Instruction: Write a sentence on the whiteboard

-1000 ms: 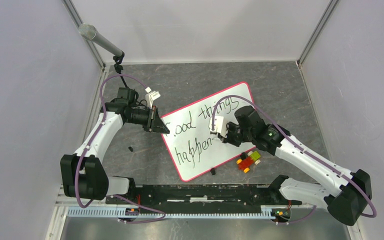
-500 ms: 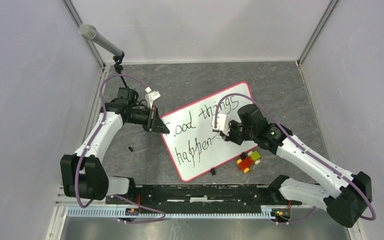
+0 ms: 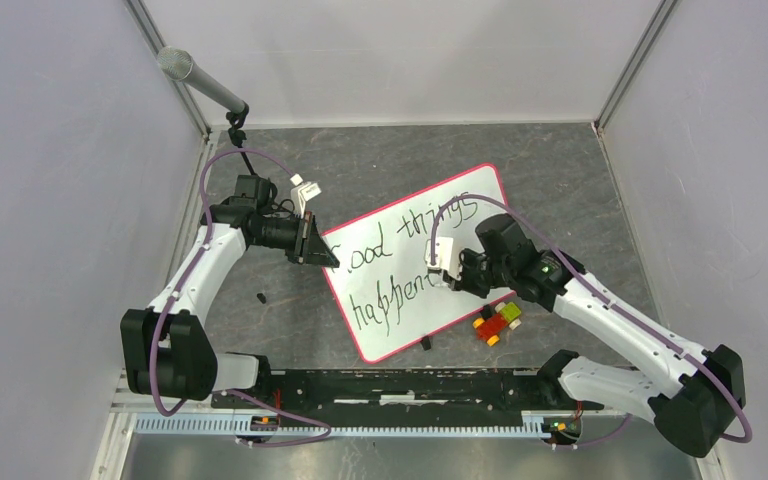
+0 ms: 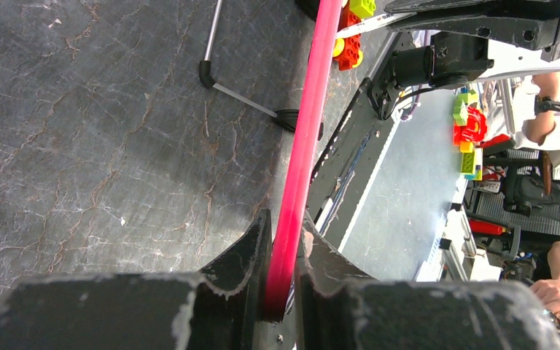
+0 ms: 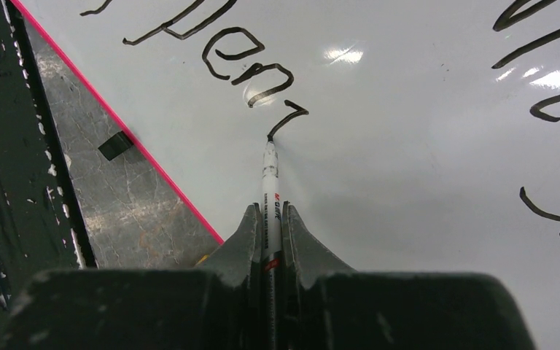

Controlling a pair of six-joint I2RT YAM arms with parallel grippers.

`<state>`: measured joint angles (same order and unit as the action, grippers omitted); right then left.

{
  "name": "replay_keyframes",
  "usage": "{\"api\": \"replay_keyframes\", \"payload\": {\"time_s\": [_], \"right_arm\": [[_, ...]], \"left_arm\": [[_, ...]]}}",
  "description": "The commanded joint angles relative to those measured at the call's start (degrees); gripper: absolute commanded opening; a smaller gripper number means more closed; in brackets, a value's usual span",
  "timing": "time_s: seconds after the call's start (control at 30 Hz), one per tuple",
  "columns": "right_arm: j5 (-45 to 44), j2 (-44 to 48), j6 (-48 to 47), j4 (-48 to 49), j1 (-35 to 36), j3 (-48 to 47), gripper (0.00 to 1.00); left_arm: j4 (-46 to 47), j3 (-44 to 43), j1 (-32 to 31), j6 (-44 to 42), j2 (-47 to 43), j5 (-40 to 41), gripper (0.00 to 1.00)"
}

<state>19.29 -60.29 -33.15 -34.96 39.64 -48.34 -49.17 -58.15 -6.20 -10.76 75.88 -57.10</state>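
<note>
- The table (image 3: 560, 180) was a dark, mottled, stone-like slab.
- The whiteboard (image 3: 415, 328) lay askew at centre frame: thin, stiff and glossy, with rounded corners and a pink-red rim. It looked light and apt to slide, so best pinned at an edge. The left jaws were pinched nearly shut on its left corner rim.
- The sentence (image 3: 392, 296) ran in black cursive, "Good things" above an unfinished "happen".
- The marker (image 5: 270, 182), slim, white and hard-barrelled, sat clamped in the nearly shut right jaws, tip on the board.

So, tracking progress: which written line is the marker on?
The lower line, "happen": the right gripper's marker tip touches its last stroke. The upper line, "Good things", lies apart from it.
</note>
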Motion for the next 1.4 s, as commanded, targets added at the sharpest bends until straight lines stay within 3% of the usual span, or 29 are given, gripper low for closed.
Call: {"api": "replay_keyframes", "payload": {"time_s": [0.0, 0.3, 1.03, 1.37], "right_arm": [[-1.8, 1.1, -2.1, -1.1, -0.2, -1.0, 0.00], [-3.3, 1.2, -1.6, -1.5, -0.3, -7.2, 0.00], [-4.1, 1.9, -1.7, 0.9, -0.3, 1.5, 0.00], [-4.5, 0.9, -0.4, 2.1, -0.3, -2.2, 0.00]], "left_arm": [[2.1, -0.8, -1.5, -3.6, 1.1, 7.4, 0.03], [2.1, -0.7, -1.6, -3.5, 0.6, 7.5, 0.03], [2.1, -0.5, -1.6, -3.8, 0.9, 7.5, 0.02], [2.1, -0.6, -1.6, -3.7, 0.7, 7.5, 0.02]]}}
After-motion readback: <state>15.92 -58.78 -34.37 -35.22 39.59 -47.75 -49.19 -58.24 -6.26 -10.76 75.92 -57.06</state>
